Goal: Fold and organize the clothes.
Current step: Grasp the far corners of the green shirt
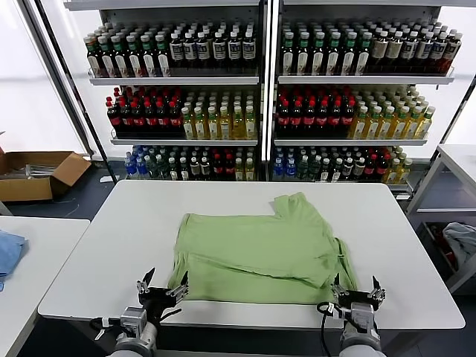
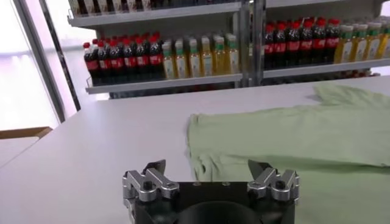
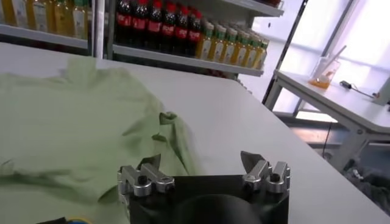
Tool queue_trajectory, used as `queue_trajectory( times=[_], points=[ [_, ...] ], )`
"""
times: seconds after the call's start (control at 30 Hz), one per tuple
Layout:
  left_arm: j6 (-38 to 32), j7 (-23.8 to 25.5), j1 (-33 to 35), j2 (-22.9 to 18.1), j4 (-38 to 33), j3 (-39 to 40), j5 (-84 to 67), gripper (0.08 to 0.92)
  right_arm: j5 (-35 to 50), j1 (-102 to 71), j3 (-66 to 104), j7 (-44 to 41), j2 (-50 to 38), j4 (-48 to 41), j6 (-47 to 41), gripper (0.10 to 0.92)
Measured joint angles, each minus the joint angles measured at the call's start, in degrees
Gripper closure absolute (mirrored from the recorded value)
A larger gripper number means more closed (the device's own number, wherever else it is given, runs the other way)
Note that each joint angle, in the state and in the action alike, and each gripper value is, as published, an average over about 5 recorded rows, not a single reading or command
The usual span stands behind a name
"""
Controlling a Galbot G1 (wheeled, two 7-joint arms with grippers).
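A light green shirt (image 1: 260, 249) lies partly folded on the white table (image 1: 119, 245), plain side up, with one sleeve sticking out at the far right. No print or collar shows. My left gripper (image 1: 162, 283) is open and empty at the table's near edge, by the shirt's near left corner. My right gripper (image 1: 355, 290) is open and empty at the near edge, by the shirt's near right corner. The shirt also shows in the left wrist view (image 2: 292, 140), beyond the open left gripper (image 2: 207, 169), and in the right wrist view (image 3: 67, 128), beyond the open right gripper (image 3: 200, 161).
Shelves of bottled drinks (image 1: 260, 104) stand behind the table. A second white table (image 1: 30, 253) with a blue cloth (image 1: 9, 251) is at the left, a cardboard box (image 1: 37, 172) on the floor behind it. Another table (image 1: 457, 160) stands at the right.
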Motion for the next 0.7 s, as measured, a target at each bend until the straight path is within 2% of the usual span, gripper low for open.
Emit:
queue_trajectory(
  times=[0.33,0.7],
  points=[
    [0.95,0.02,-3.77,0.88,2.98,-0.61,-2.29,0.177,-0.13,6.1,-1.4,-0.18,0.89,-4.52,-0.52,0.203],
    [2.55,-0.08,-9.98,3.66,6.79,0.12,-5.33,0.177,1.85,16.03,-2.96,0.83,4.29,-12.32,-0.48,0.203]
  ],
)
